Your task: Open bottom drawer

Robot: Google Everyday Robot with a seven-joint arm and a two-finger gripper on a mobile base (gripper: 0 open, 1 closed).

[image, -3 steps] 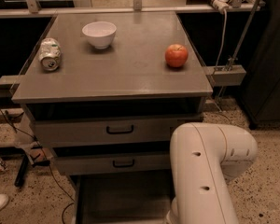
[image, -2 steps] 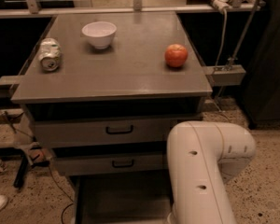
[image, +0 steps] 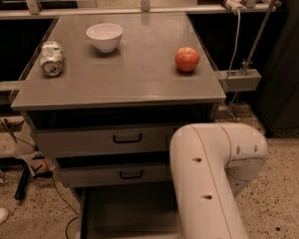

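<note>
Since the earlier frames the arm [image: 209,183] has edged slightly leftward across the front of the table [image: 139,83]. Nothing on or under the table has shifted.

The hand is not in sight. It lies past the lower edge of the view, below the arm and in front of the table. Whether it is open or closed, or holds anything, cannot be told.

The arm's bulky white elbow stands before the table's right front corner and covers the right ends of both visible drawer fronts.

The bottom drawer [image: 124,213] reads as a grey tray projecting from under the table toward the camera. Its floor and left wall show; its front and handle do not.

The lower drawer front [image: 89,176] sits pushed in above it, with a small black bar handle. The upper drawer front [image: 79,143] is directly above that, wider, with a larger handle and a dark gap beneath the table top.

On the table, a dented can [image: 52,59] lies on its side at the left edge. A white bowl [image: 104,36] stands upright toward the rear. A red apple [image: 187,59] sits on the right side. All three are well apart.
</note>
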